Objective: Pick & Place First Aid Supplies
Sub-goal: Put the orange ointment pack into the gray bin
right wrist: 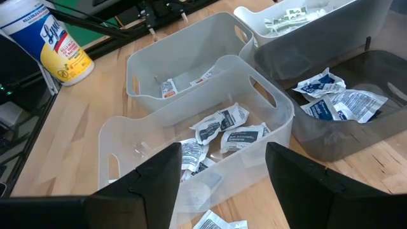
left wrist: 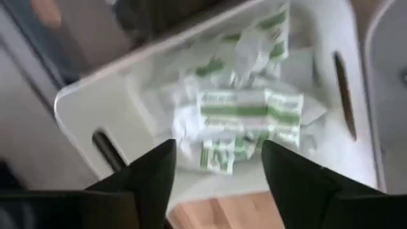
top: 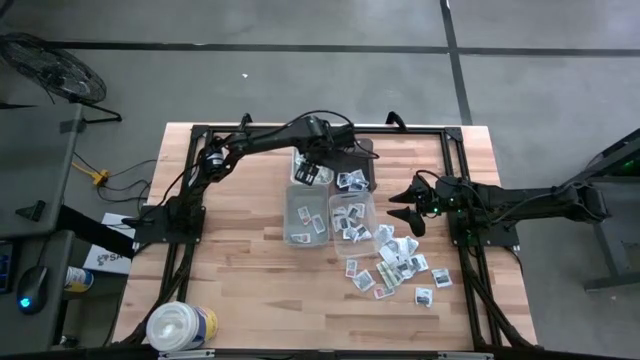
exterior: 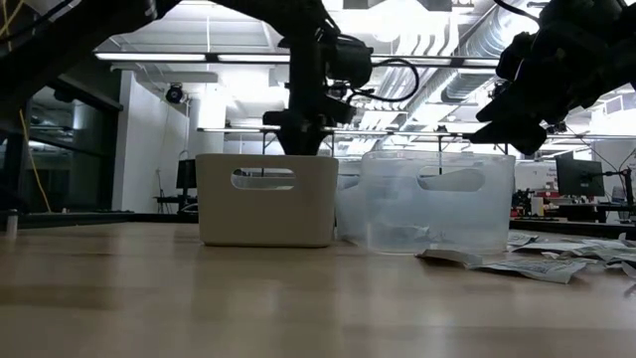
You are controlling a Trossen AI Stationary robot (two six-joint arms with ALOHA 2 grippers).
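**binwatcher:** so the left gripper [top: 322, 160] is hanging over the white bin [left wrist: 82, 108] at the far side of the cluster; fingers [left wrist: 149, 175] spread apart, nothing between them; green-print packets [left wrist: 245, 117] are heaped in the bin right below, so I'd call this the drop-off end of a cycle.

**packetpal:** agreed; right gripper [top: 405, 213] hovers just right of the bins, fingers [right wrist: 159, 175] also wide and empty; the loose pile of packets [top: 400, 265] is spread on the table [top: 250, 300] at the near right, a few just beside the clear bin [top: 352, 217]; loads left to sort, so I'd guess the job's maybe halfway at best.

**binwatcher:** tips for the next grab? those things are flat paper.

**packetpal:** probably go for one sitting on top of another or with a curled edge; come down straight, fingers either side of the short edge; a packet lying dead flat on the wood will likely slide instead of lifting.

**binwatcher:** and match the print to the bin; dark-print ones already sit in the dark bin [right wrist: 343, 127] and the clear one.

**packetpal:** yeah; lift clear of the bin walls before moving across, or a rim could get clipped; the round tub [top: 180, 327] at the near left is well out of the way.
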